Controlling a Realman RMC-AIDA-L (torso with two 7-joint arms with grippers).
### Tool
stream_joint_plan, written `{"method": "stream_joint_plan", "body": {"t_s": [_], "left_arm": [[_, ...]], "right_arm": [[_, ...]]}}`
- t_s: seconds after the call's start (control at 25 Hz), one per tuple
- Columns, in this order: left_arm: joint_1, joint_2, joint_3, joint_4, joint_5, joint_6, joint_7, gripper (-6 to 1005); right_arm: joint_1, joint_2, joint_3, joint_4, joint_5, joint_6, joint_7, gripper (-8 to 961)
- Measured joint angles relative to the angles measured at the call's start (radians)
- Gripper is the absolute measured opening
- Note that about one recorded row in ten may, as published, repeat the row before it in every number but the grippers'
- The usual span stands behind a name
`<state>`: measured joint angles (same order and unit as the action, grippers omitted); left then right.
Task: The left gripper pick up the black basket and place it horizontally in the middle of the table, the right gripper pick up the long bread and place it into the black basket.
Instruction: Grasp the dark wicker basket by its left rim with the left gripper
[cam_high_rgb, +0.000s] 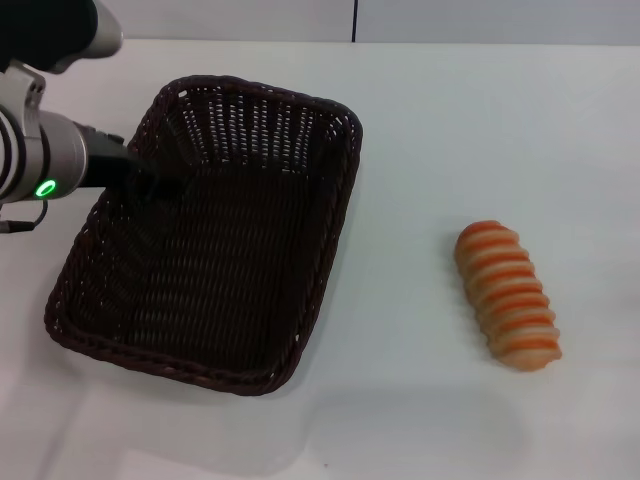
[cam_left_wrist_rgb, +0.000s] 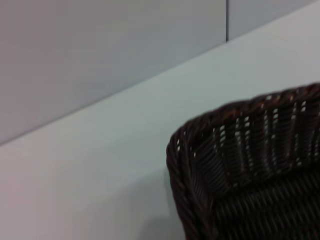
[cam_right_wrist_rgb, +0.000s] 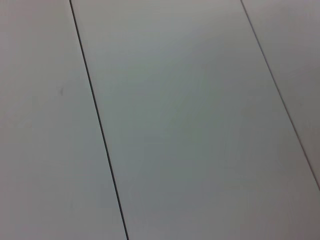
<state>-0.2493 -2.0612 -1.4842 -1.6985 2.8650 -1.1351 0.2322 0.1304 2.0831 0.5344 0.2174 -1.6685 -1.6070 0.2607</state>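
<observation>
Left hand (cam_high_rgb: 150, 180) at the left rim of the black wicker basket (cam_high_rgb: 215, 270) on the white worktop (cam_high_rgb: 420, 150); finger spread impossible to tell. Striped long bread (cam_high_rgb: 507, 295) well apart, right.

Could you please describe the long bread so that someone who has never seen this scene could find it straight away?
Start from the white table and find the black basket on its left part, where the left tool meets the rim. The long bread lies well to the basket's right, alone on bare tabletop. It is the only pale, orange-striped, ridged thing there.
</observation>
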Motion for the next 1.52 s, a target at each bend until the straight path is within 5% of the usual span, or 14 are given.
{"method": "stream_joint_plan", "body": {"t_s": [0.6,0.8,1.0,1.52], "left_arm": [[-0.072,-0.002,-0.057,0.144,0.024,-0.029,-0.036,795],[-0.079,0.001,-0.056,0.107,0.024,-0.063,-0.009,791],[-0.087,0.000,-0.057,0.087,0.020,-0.070,0.046,586],[-0.182,0.000,-0.172,0.154,-0.159,-0.160,0.266,284]], "right_arm": [[0.003,0.000,-0.006,0.002,0.000,0.007,0.003,837],[0.005,0.000,-0.012,0.003,0.000,0.004,0.003,836],[0.007,0.000,-0.021,0.001,0.000,0.002,0.003,835],[0.012,0.000,-0.021,-0.003,0.000,-0.004,0.003,837]]}}
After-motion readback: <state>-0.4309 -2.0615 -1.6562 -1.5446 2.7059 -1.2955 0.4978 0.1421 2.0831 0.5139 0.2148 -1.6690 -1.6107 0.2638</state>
